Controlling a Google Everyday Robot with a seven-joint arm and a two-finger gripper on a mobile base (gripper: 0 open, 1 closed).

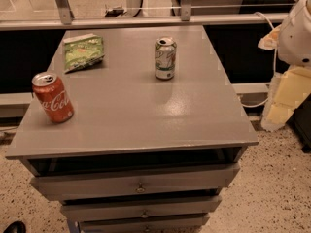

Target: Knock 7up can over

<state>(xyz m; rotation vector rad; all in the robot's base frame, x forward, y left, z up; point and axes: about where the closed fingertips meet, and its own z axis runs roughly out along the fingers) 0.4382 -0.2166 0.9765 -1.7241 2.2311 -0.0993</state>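
- Gripper (284,101): at 3 o'clock in the camera view, off the right edge of the table (146,120), well apart from every can; it is open.
- 7up can (165,58): upright on the tabletop, toward 1 o'clock from its middle.
- Coca-Cola can (52,97): upright, 9 o'clock, near the left edge.
- Green snack bag (83,51): lying flat, 11 o'clock.

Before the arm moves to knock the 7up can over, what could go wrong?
The gripper hangs to the right of the table; coming in low, it may strike the edge. The upright 7up can, once tipped, could roll off the table. A long sweep might also hit the Coca-Cola can.
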